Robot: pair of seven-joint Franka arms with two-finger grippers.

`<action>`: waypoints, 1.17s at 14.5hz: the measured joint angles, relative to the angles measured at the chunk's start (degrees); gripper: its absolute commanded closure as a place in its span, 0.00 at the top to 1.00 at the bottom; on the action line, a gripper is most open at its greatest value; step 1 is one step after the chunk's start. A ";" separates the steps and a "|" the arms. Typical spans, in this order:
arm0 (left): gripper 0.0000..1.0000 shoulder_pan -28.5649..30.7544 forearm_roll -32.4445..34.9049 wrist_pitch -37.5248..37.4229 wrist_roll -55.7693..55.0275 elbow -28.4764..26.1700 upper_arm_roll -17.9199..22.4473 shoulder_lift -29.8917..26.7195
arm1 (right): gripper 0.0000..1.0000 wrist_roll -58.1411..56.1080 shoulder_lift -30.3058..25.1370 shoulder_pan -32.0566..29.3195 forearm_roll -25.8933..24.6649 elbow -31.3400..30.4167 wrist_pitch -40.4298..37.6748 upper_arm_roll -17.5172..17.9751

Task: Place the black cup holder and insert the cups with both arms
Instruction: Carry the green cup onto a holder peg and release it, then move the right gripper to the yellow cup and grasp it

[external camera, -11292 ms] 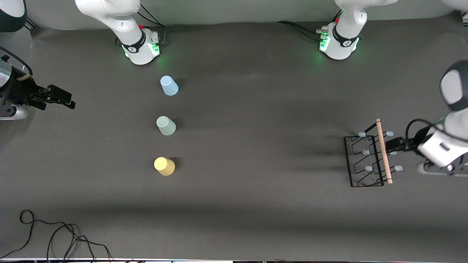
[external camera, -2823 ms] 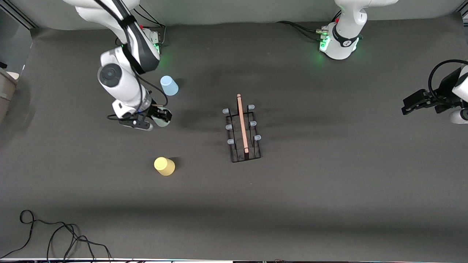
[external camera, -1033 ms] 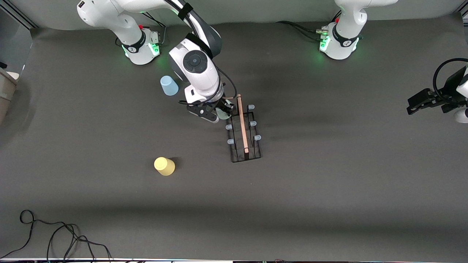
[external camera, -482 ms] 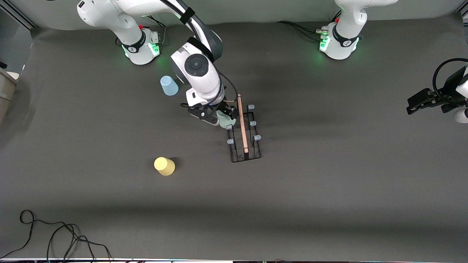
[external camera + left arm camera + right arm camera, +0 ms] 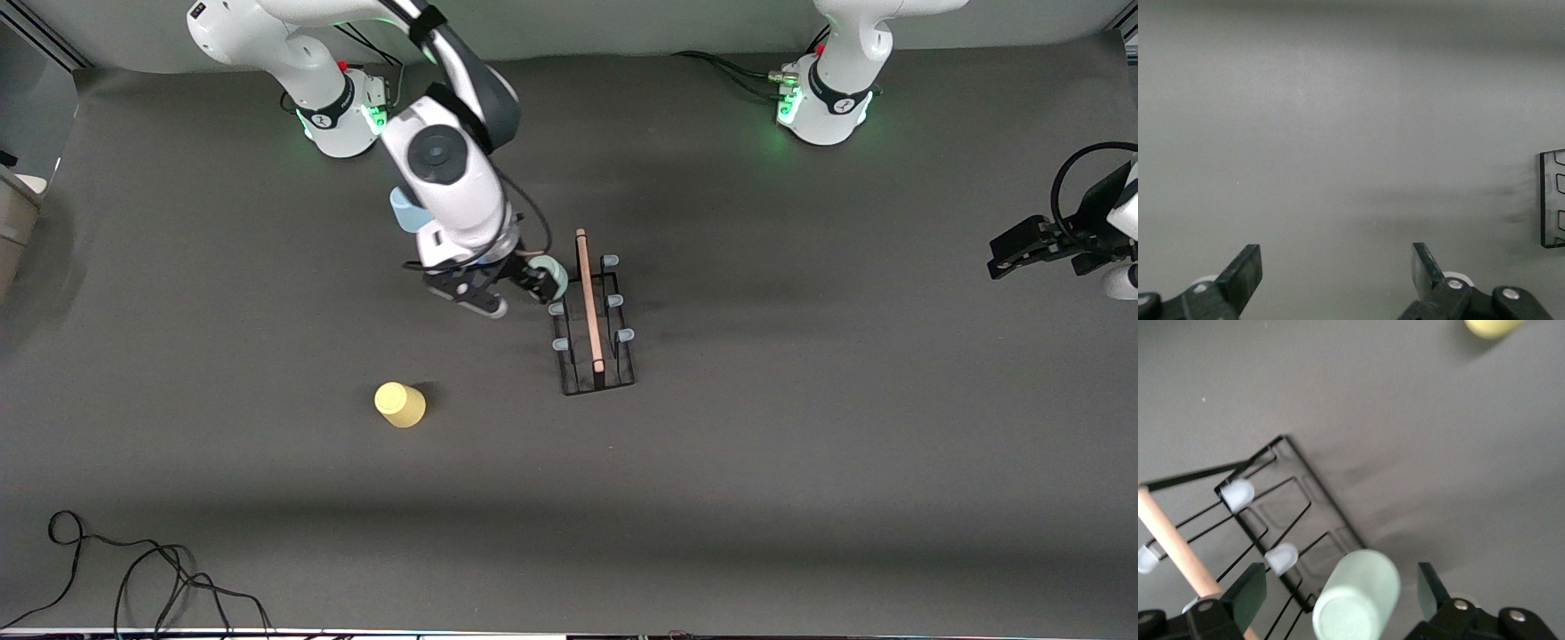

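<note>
Cable (image 5: 133, 578): lying coiled at the table (image 5: 800, 498) edge nearest the front camera, apart from everything.

Yellow cup (image 5: 400, 404): standing mouth-down, nearest of the cups, toward the right arm's end and well apart from the rack.

Rack (image 5: 594, 329): sitting mid-table, its wooden rod (image 5: 589, 302) and long axis running from near to far; free pegs (image 5: 560, 344) are showing on both sides.

Mint cup (image 5: 1358, 595): resting tilted on the farthest peg on the side facing the right arm.

Right gripper (image 5: 514, 283): hanging just beside that cup, fingers (image 5: 1248, 590) spread wide, neither pad seeming to touch it. The cup is lying straight ahead between the open fingers, so the coming move is judged a plain retreat away from the rack, then a turn to a remaining cup; this arm is the nearer to both.

Blue cup (image 5: 404, 213): standing farther off, partly hidden under the right arm.

Left gripper (image 5: 1022, 252): waiting over the left arm's end of the table, fingers (image 5: 1245, 273) apart, holding nothing.
</note>
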 measured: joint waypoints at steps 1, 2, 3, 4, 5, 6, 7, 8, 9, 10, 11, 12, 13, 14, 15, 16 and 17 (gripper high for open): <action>1.00 -0.01 0.00 -0.02 0.01 0.00 -0.01 0.06 | 1.00 -4.05 -0.25 -0.07 0.01 0.54 -0.93 -2.16; 1.00 -0.01 0.07 -0.04 0.02 -0.01 -0.02 0.11 | 1.00 -8.38 -0.29 -0.17 0.02 0.74 -1.40 -4.36; 1.00 -0.01 0.31 -0.07 0.03 -0.02 -0.02 0.14 | 1.00 -12.60 -0.20 -0.27 0.03 0.71 -1.76 -6.42; 1.00 -0.01 0.62 -0.09 0.09 -0.03 -0.02 0.16 | 1.00 -16.74 0.04 -0.43 0.03 0.65 -1.88 -8.43; 1.00 -0.01 0.73 -0.09 0.31 -0.03 -0.02 0.17 | 1.00 -20.81 0.43 -0.89 0.03 0.59 -1.93 -10.10; 1.00 0.00 0.78 -0.09 0.68 -0.04 -0.01 0.18 | 1.00 -24.90 0.96 -2.05 0.04 0.55 -1.97 -11.00; 1.00 0.03 0.83 -0.09 1.15 -0.05 0.02 0.20 | 1.00 -28.69 1.61 -3.85 0.05 0.55 -1.96 -11.34; 1.00 0.06 0.85 -0.09 1.45 -0.05 0.06 0.21 | 1.00 -31.69 2.33 -5.84 0.20 0.55 -1.90 -11.38; 1.00 0.07 0.87 -0.09 1.69 -0.05 0.11 0.22 | 1.00 -34.11 3.08 -7.46 0.45 0.55 -1.66 -11.39; 1.00 0.07 0.88 -0.09 1.82 -0.05 0.12 0.23 | 1.00 -36.50 3.97 -8.70 0.77 0.54 -0.99 -11.39; 1.00 0.07 0.89 -0.09 1.89 -0.05 0.13 0.24 | 1.00 -38.94 5.02 -9.64 1.45 0.55 0.14 -11.40; 1.00 0.07 0.90 -0.09 1.93 -0.05 0.13 0.26 | 1.00 -41.28 6.09 -10.35 2.49 0.56 1.12 -11.40; 1.00 0.08 0.90 -0.08 1.96 -0.05 0.14 0.26 | 1.00 -43.00 7.11 -10.90 3.63 0.56 2.26 -11.40; 1.00 0.08 0.91 -0.06 1.99 -0.05 0.14 0.27 | 1.00 -44.09 8.13 -11.26 4.69 0.56 3.61 -11.40; 1.00 0.08 0.91 -0.06 2.01 -0.05 0.14 0.28 | 1.00 -44.56 9.07 -11.41 5.30 0.57 4.86 -11.40; 1.00 0.08 0.91 -0.03 2.02 -0.05 0.14 0.29 | 1.00 -44.65 9.98 -11.42 5.54 0.58 6.03 -11.39; 1.00 0.08 0.92 -0.02 2.03 -0.05 0.14 0.29 | 1.00 -44.66 10.86 -11.41 5.60 0.57 7.28 -11.33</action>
